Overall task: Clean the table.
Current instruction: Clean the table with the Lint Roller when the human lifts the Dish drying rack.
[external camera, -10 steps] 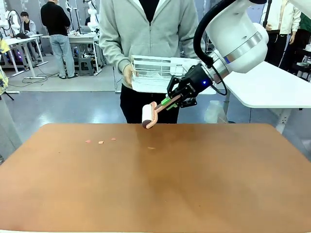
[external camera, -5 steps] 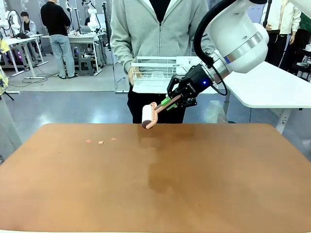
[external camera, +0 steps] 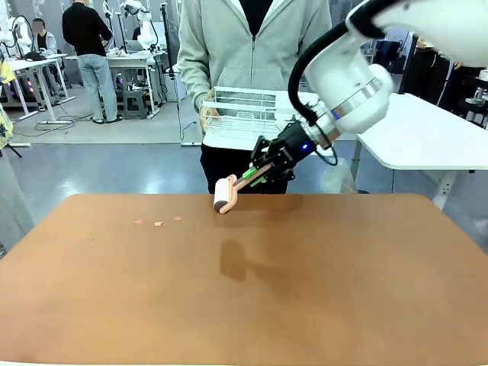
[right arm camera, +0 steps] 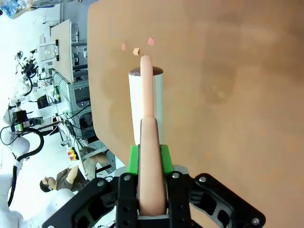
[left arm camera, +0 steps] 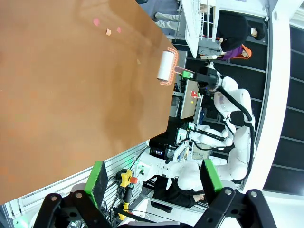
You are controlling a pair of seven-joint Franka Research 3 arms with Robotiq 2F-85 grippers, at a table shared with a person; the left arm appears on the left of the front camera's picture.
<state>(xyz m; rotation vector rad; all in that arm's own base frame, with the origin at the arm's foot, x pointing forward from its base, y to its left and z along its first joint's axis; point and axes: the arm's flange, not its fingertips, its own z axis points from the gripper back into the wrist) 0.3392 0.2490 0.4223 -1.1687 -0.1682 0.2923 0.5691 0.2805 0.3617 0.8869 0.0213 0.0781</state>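
L hand (left arm camera: 153, 176), fingers spread, faces table (left arm camera: 71, 104); R hand (left arm camera: 190, 74) clamps pink-framed roller (left arm camera: 166, 66) nr 3 scraps (left arm camera: 108, 31).

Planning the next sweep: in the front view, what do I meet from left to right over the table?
Three small scraps on the table → lint roller → right tool gripping its handle.

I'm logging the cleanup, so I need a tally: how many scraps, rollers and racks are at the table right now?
Scraps on the table: 3
Roller: 1
Rack: 1
Total: 5
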